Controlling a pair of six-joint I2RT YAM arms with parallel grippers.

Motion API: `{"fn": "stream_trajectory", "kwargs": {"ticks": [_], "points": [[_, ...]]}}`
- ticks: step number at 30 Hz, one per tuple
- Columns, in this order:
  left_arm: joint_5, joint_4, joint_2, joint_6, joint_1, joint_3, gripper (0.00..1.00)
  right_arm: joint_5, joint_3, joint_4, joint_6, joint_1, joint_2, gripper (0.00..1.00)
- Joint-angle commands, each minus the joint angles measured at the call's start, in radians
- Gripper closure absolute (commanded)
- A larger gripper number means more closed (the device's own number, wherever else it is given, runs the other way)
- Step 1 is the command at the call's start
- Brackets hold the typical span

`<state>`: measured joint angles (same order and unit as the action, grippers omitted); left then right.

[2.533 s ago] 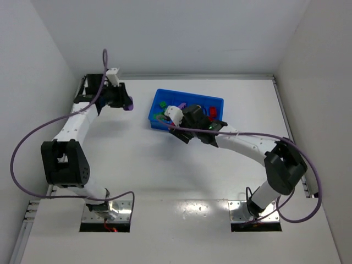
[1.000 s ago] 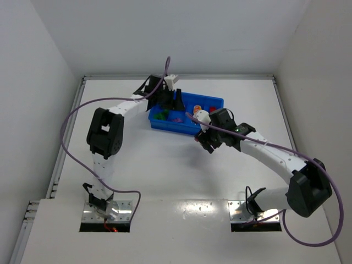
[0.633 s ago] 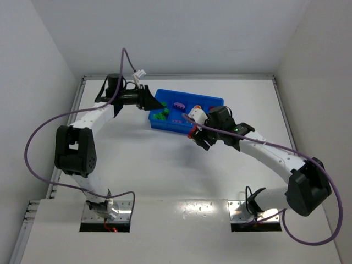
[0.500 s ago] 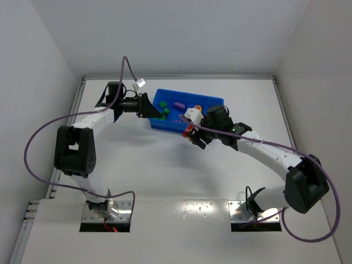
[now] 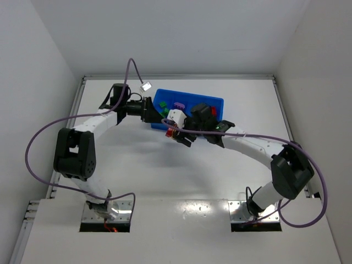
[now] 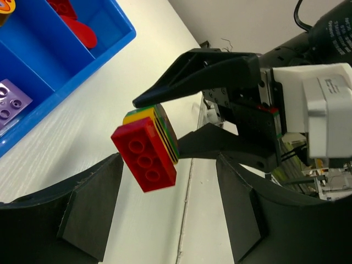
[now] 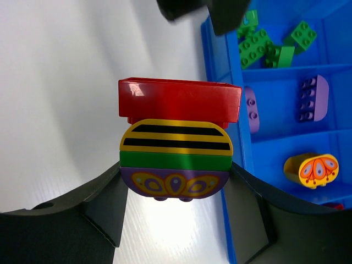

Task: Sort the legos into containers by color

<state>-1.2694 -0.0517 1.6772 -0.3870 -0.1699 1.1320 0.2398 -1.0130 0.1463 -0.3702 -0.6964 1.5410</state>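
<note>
The near-left corner of the tray is crowded by the left end effector, spread wide, and the right end effector, clamped on the lego clump. Open counter is left toward the near edge.

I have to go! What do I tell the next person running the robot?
Right gripper: shut on a stuck-together stack, red, yellow, green and purple, held over the table beside the tray.
Left gripper: open, facing the stack, not gripping it.
Done: green bricks, purple bricks, a yellow piece and red bricks lie in separate compartments.
Left: pull the stack apart and sort each brick.
</note>
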Motion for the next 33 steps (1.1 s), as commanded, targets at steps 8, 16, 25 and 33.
{"fn": "stream_trajectory", "kwargs": {"ticks": [8, 16, 25, 33], "points": [[0.056, -0.052, 0.013, 0.066, -0.033, 0.049, 0.25, -0.056, -0.052, -0.086, -0.021, -0.057, -0.024, 0.96], [0.077, -0.093, 0.033, 0.097, -0.062, 0.060, 0.25, -0.088, -0.070, -0.105, -0.021, -0.057, -0.015, 0.96], [0.068, -0.093, 0.033, 0.106, -0.071, 0.060, 0.75, -0.106, -0.070, -0.105, -0.021, -0.057, -0.015, 0.96], [0.077, -0.093, -0.013, 0.116, -0.008, 0.051, 1.00, -0.154, 0.051, -0.084, -0.021, -0.037, -0.094, 0.96]]}}
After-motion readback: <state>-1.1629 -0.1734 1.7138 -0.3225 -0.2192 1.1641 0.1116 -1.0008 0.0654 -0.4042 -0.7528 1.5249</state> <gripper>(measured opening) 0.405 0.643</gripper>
